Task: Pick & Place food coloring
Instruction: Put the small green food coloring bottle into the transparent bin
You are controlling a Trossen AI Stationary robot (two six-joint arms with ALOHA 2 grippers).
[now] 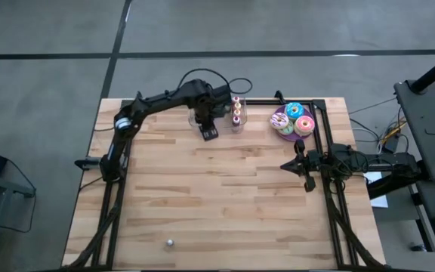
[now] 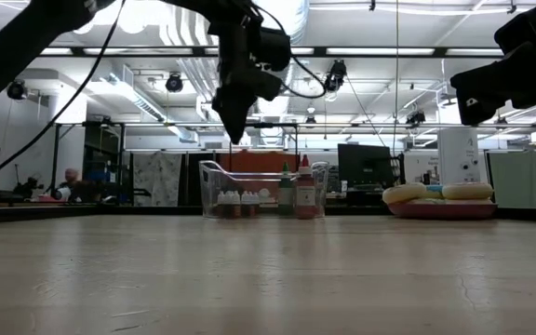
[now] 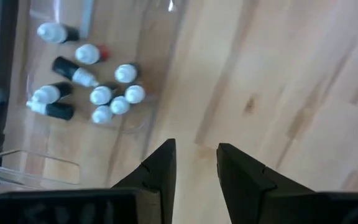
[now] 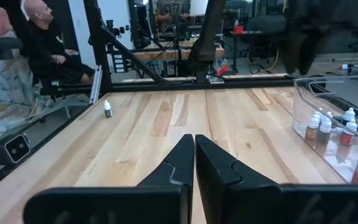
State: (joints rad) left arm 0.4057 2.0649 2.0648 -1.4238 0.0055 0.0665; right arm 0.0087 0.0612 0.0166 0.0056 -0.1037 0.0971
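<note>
The left tool (image 3: 194,163) is seen with its two dark fingers parted by a narrow gap and nothing between them, poised above bare wood. Just beside it lies a clear plastic bin (image 3: 143,59) holding the food coloring (image 3: 104,93), a cluster of small white-capped dropper bottles, some upright and some lying down. Taller bottles (image 1: 236,112) stand at the bin's far side, and beyond them a purple plate of frosted doughnuts (image 1: 294,120). The right tool (image 4: 194,155) is held shut and empty, well apart, over the light wooden surface (image 1: 225,196). A descent so near the bin's wall could catch its rim and shove it. With bottles packed tightly, neighbours could be toppled by so narrow an opening.
</note>
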